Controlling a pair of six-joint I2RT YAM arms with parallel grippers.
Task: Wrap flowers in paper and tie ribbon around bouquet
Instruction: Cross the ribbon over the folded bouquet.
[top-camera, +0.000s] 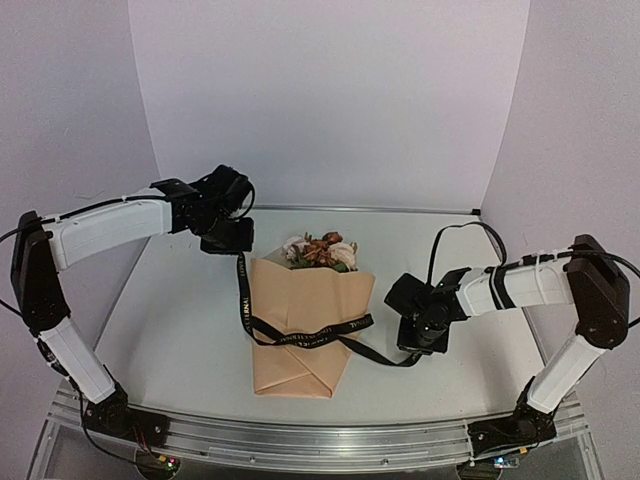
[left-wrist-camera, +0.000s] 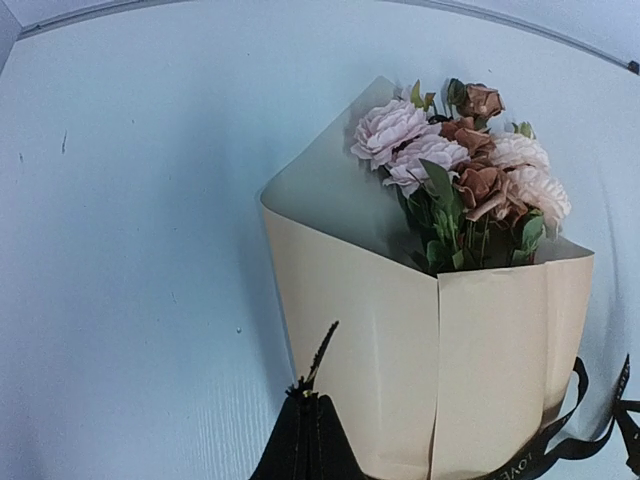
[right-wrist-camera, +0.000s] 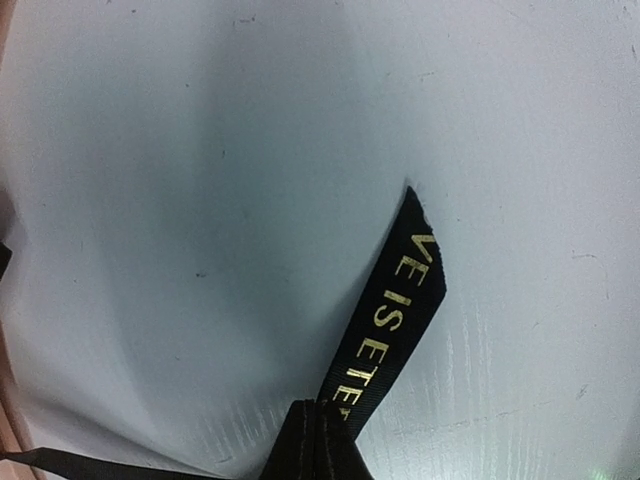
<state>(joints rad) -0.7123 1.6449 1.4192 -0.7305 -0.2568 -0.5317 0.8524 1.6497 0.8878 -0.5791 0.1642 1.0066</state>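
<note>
A tan paper cone bouquet (top-camera: 305, 300) of cream, pink and orange-brown blooms lies on the pale tabletop (top-camera: 170, 320), white walls (top-camera: 330, 100) behind, with a long black gold-lettered fabric ribbon (top-camera: 243, 295) crossing it. The left fingers (left-wrist-camera: 303, 448) pinch 1 ribbon end beside its far-left corner; the right fingers (right-wrist-camera: 318, 452) (likewise clamped) pinch the other.

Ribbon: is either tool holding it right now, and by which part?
Both. The left tool pinches the ribbon close to one end, the right tool close to the other, a short tail sticking past each.
</note>
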